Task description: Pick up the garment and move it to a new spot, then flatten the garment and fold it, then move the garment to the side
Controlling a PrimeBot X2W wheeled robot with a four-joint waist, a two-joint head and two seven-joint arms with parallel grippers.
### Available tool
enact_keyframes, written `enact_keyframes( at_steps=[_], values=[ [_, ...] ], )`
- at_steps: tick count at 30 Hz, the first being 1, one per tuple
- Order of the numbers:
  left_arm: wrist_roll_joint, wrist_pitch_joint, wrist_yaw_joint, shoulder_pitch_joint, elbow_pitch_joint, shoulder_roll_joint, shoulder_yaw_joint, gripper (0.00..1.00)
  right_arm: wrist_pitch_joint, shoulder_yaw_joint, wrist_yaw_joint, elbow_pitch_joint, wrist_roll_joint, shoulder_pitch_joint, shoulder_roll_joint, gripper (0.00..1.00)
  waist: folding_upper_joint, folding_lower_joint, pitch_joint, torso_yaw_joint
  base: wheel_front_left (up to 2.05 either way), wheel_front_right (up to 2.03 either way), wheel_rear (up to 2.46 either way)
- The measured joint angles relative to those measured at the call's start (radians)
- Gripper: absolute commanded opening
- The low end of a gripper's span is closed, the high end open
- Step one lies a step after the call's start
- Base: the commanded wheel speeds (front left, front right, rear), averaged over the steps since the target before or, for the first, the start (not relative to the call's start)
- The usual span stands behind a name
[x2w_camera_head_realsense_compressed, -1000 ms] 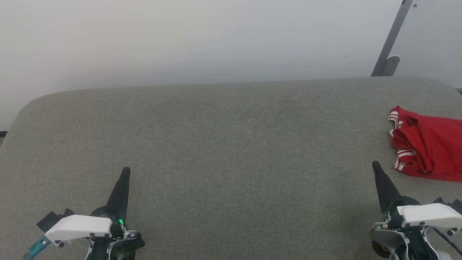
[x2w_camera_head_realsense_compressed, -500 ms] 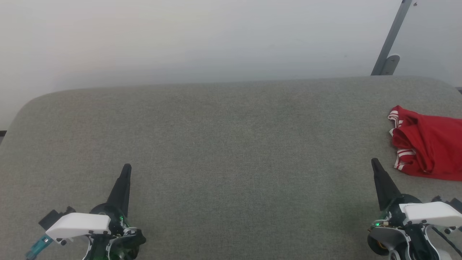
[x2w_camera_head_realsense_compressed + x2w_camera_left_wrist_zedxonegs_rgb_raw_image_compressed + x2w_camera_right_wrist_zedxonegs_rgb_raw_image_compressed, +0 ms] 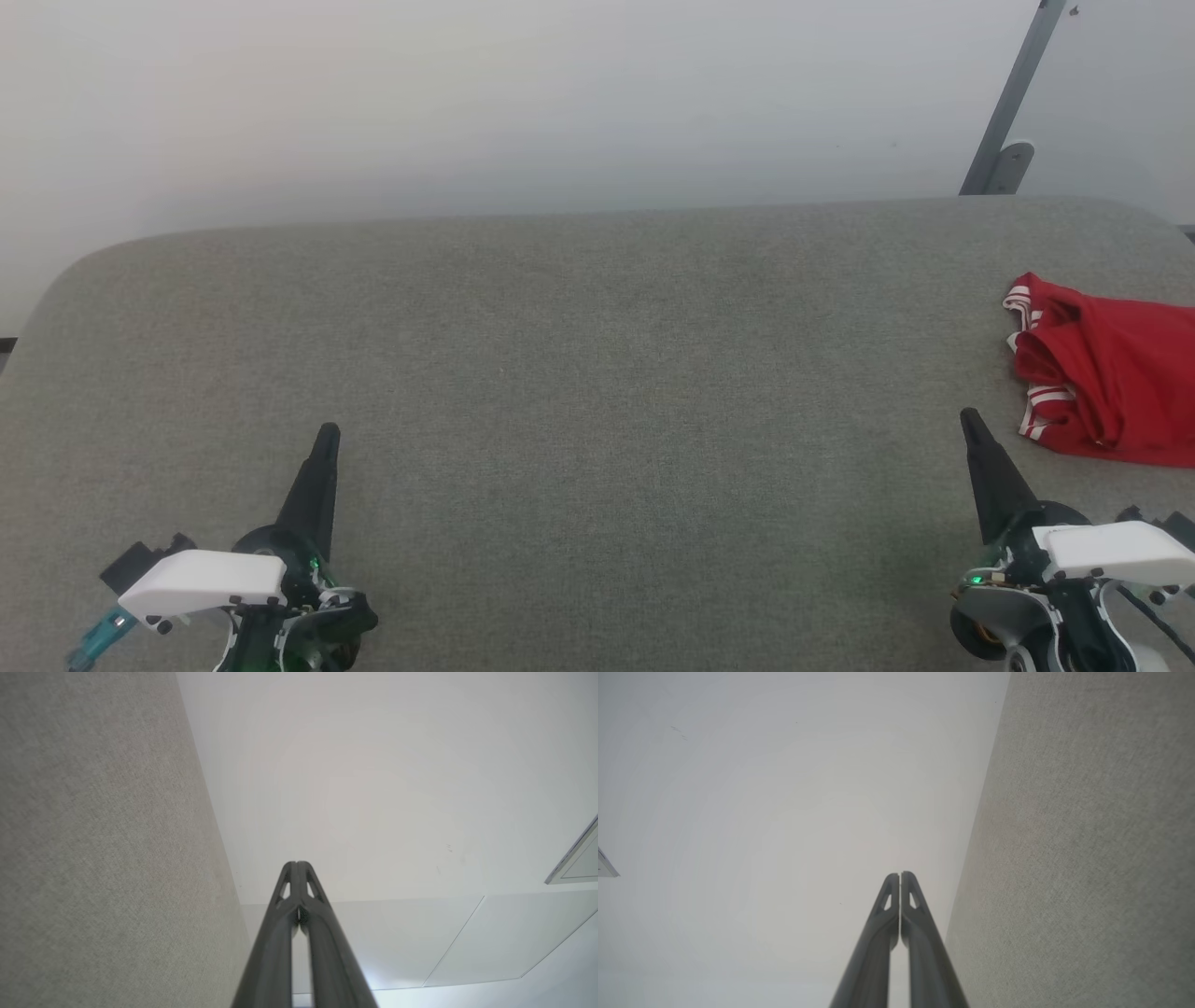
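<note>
The garment is a red jersey with red-and-white striped trim, folded into a compact bundle at the right edge of the grey fabric surface; part of it runs out of the head view. My right gripper stands shut and empty just left of and below the garment, not touching it. At the lower left my left gripper is shut and empty, far from the garment. Both wrist views show the fingertips pressed together, the left gripper and the right gripper, with nothing between them.
A pale wall rises behind the grey surface. A grey metal pole with a bracket leans at the back right. The surface's rounded left corner and its far edge lie in view.
Between one second ago and half a second ago the whole head view shifted slightly, a few pixels up; since then nothing has moved. The garment lies as before.
</note>
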Motion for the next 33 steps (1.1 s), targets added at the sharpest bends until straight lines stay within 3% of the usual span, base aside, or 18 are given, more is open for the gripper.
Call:
enact_keyframes(
  at_steps=[33],
  values=[
    [0.0,0.0,0.0,0.0,0.0,0.0,0.0,0.0,0.0,0.0,0.0,0.0,0.0,0.0,0.0,0.0,0.0,0.0,0.0,0.0,0.0,0.0,0.0]
  ],
)
